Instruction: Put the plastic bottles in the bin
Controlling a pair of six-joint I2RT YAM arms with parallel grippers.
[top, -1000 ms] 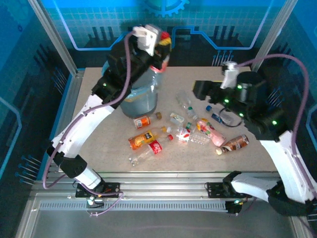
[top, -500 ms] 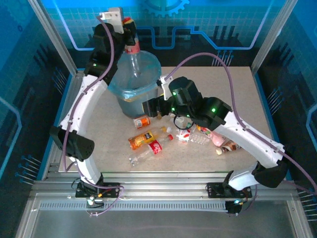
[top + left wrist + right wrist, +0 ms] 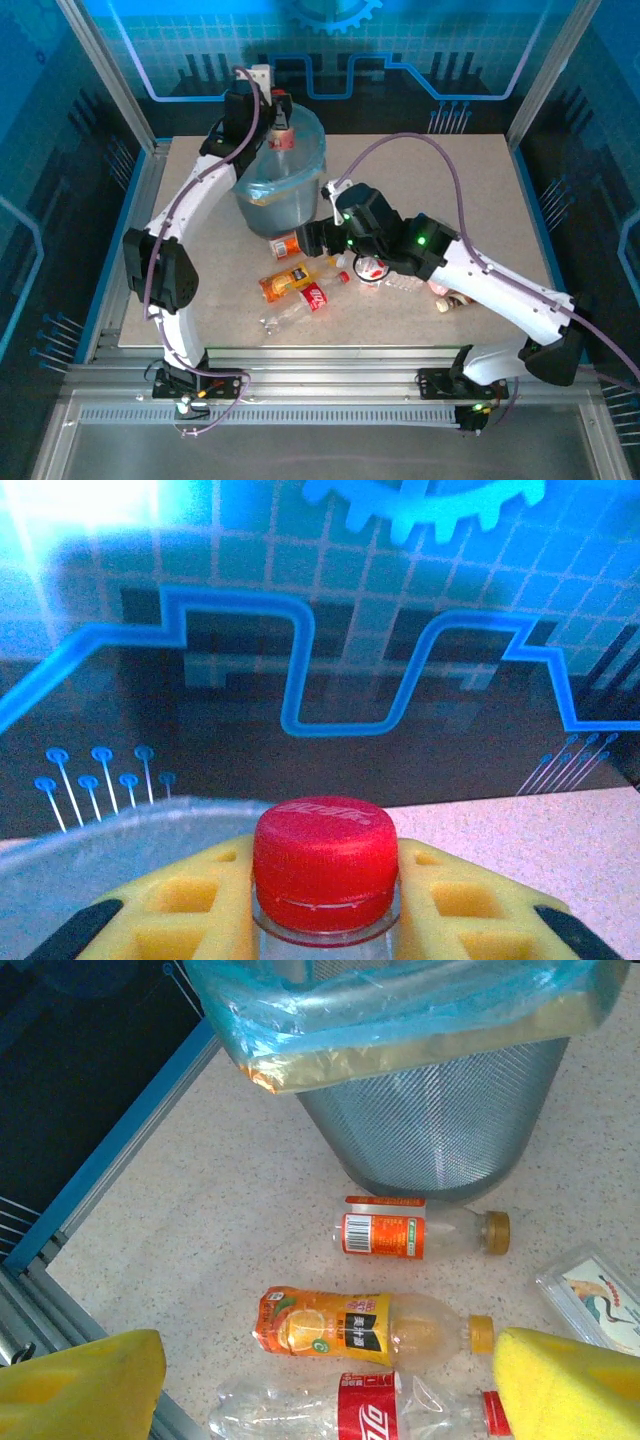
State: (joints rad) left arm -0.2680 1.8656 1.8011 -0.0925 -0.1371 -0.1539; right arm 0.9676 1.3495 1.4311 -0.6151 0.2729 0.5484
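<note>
Watching the top camera, I see my left tool [image 3: 280, 106] clenched on a red-capped bottle [image 3: 284, 138] directly above the bin [image 3: 314, 160]. My right tool [image 3: 304, 240] hangs well above the table [image 3: 480, 190], with loose bottles [image 3: 288, 282] below it.

On the left wrist camera, yellow pads [image 3: 180, 900] grip that bottle's neck from both sides, the bin's rim just below.

On the right wrist camera, the right tool's pads stand wide apart, released. An orange juice bottle [image 3: 360, 1326] and a cola bottle [image 3: 372, 1415] lie between them; an orange-labelled bottle [image 3: 400, 1236] and the bin sit beyond.
</note>
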